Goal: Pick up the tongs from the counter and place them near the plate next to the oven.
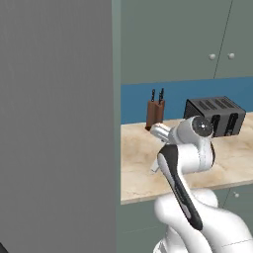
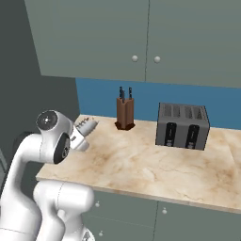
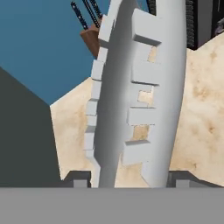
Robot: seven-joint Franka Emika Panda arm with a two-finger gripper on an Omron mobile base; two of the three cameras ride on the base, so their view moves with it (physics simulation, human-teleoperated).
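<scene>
Holding the tongs clamped in my hand above the surface, I risk hitting the knife block when swinging.

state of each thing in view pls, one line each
tongs: held in the gripper, lifted off the counter
gripper: shut on the tongs
knife block: upright on the counter, knives in it
toaster: upright, slots empty
upper cabinet doors: closed

Light was even, soft and rendered, without glare. The beige marbled stone-look counter carried only faint shadows. The close silvery-grey toothed tongs showed blocky, coarse shading.
</scene>
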